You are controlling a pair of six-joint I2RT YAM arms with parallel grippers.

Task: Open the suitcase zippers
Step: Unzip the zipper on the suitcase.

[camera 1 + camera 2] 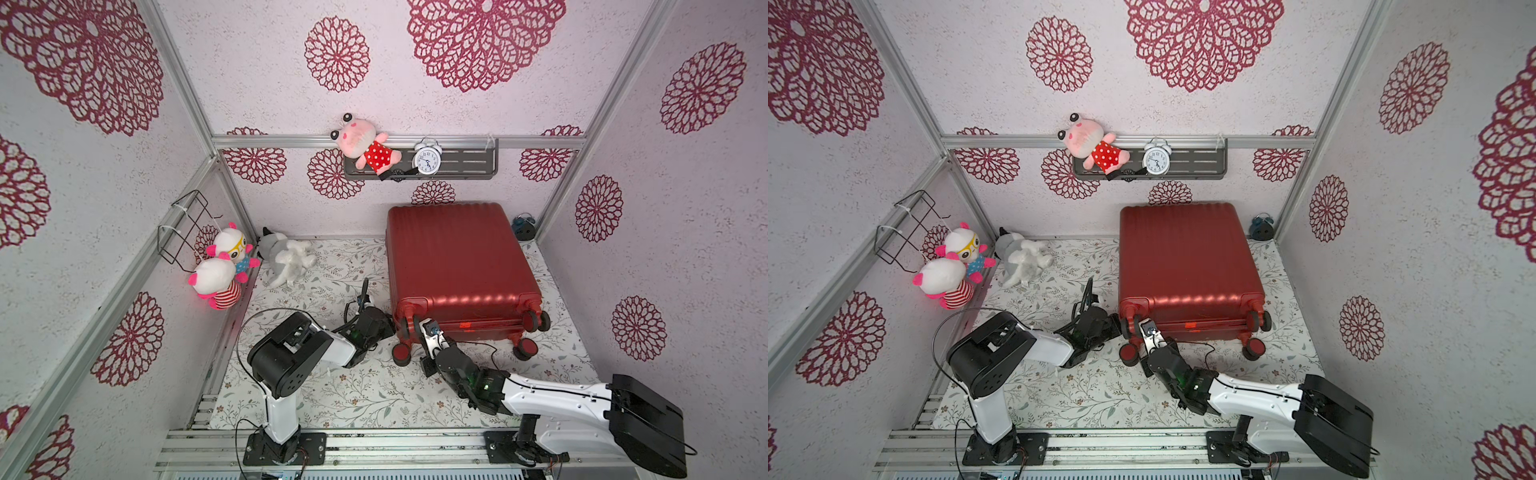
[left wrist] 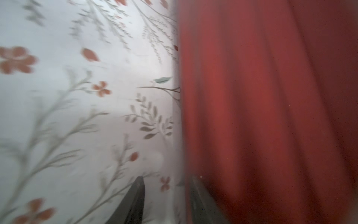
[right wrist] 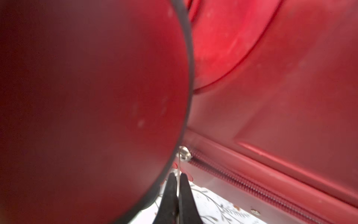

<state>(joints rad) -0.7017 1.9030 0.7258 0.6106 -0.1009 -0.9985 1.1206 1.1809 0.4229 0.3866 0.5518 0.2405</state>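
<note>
Suitcase (image 1: 457, 266): lay flat, wheels toward both arms. Right gripper (image 3: 177, 181): pinched on a thin metal zipper pull (image 3: 184, 153), wheel (image 3: 93, 97) beside it, zipper (image 3: 251, 186) running beyond. Left gripper (image 2: 166, 195): against the case's side, fingers seemingly apart; grip not discernible.

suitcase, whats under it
The suitcase lies on the floral cloth; cloth shows beneath its wheels. Anything under its body is hidden.
</note>
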